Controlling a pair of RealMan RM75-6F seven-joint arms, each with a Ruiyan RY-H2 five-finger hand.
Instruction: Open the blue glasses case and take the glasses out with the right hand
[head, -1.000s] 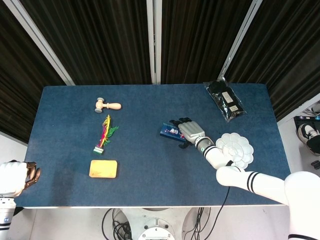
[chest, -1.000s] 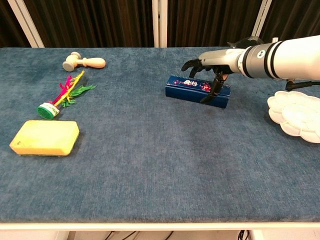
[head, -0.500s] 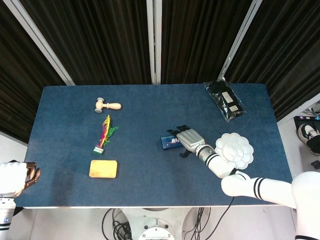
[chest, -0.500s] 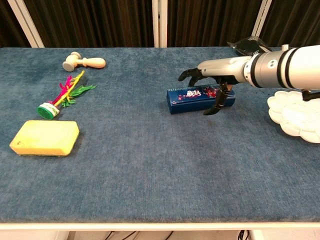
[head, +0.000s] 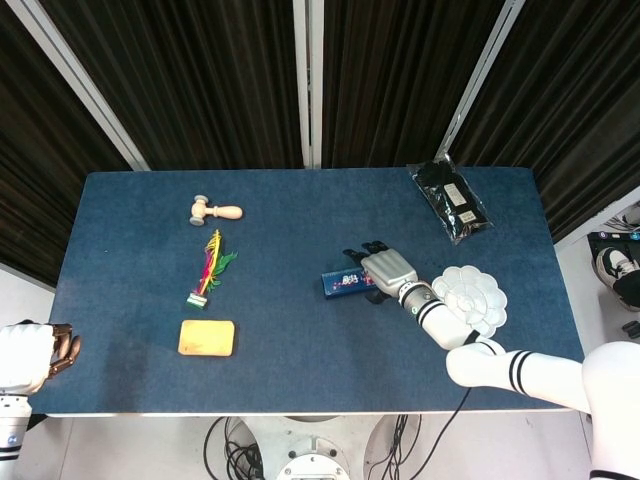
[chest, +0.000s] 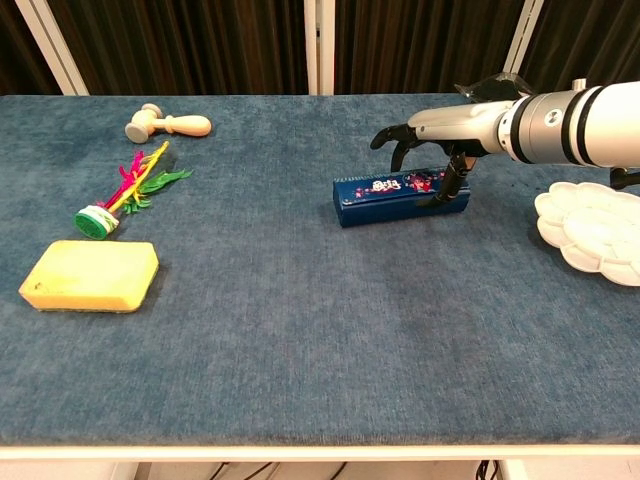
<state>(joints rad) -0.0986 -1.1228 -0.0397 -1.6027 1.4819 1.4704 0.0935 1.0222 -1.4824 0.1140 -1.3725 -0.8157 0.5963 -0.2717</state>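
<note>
The blue glasses case (head: 343, 282) (chest: 398, 198) lies closed on the blue table, right of centre, its long side slightly slanted. My right hand (head: 388, 270) (chest: 436, 132) arches over the case's right end with its fingers spread. The thumb (chest: 452, 183) touches the case's near side, and the other fingers (chest: 392, 136) hover above its far edge. The glasses are not visible. My left hand (head: 57, 348) hangs off the table's front left corner, too small to read its fingers.
A white paint palette (head: 472, 297) (chest: 590, 232) sits just right of my right arm. A black bag (head: 452, 202) lies at the back right. On the left are a wooden mallet (head: 215, 210) (chest: 168, 124), a feather shuttlecock (head: 207, 268) (chest: 125, 190) and a yellow sponge (head: 206, 337) (chest: 88, 275).
The case was turned and slid a little toward the front under my right hand. The hand then drew back toward the case's right end. The left hand stayed still.
</note>
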